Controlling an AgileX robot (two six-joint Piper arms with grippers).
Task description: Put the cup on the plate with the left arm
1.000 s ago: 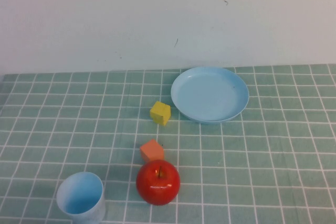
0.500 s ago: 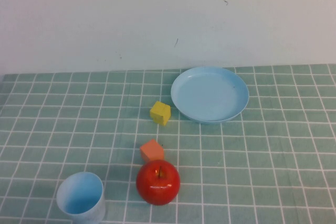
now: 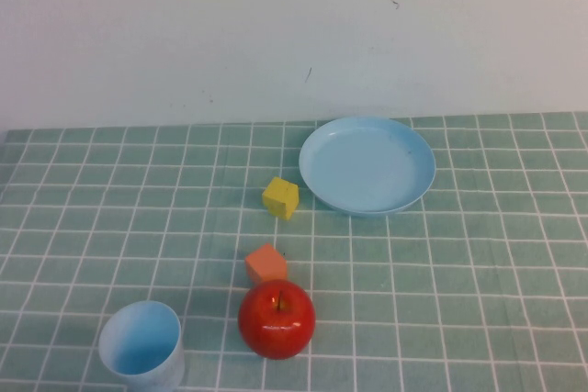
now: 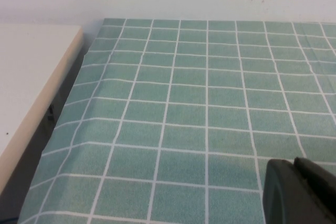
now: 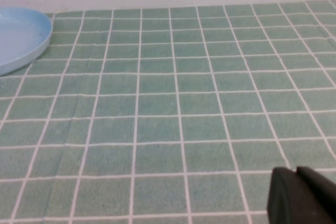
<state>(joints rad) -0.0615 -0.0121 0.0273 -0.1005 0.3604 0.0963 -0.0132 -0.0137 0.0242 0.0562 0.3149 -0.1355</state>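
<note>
Nothing has shifted on the table since a second ago: every object sits just where it did, and neither arm has come into the high view.

Largest of all is the green tablecloth (image 3: 478,300) with its white grid, running from the near edge back to the pale wall (image 3: 184,34). On it, far and right of centre, lies the plate (image 3: 367,164), bare inside; its rim also shows in the right wrist view (image 5: 21,35). At the near edge, a little left of centre, sits the red apple (image 3: 277,319). The cup (image 3: 141,344) stands upright at the near left, mouth up, well apart from the plate and a short way left of the apple. An orange block (image 3: 265,263) lies just beyond the apple, almost touching it, and a yellow block (image 3: 280,197) lies farther back, near the plate's left edge.

The left gripper (image 4: 302,192) shows only as a dark tip in its wrist view, above bare cloth by the table's left edge; whether it is open I cannot tell, and nothing is seen in its hold. The right gripper (image 5: 304,195) likewise shows only a dark tip over bare cloth to the right of the plate; its opening I cannot tell either.
</note>
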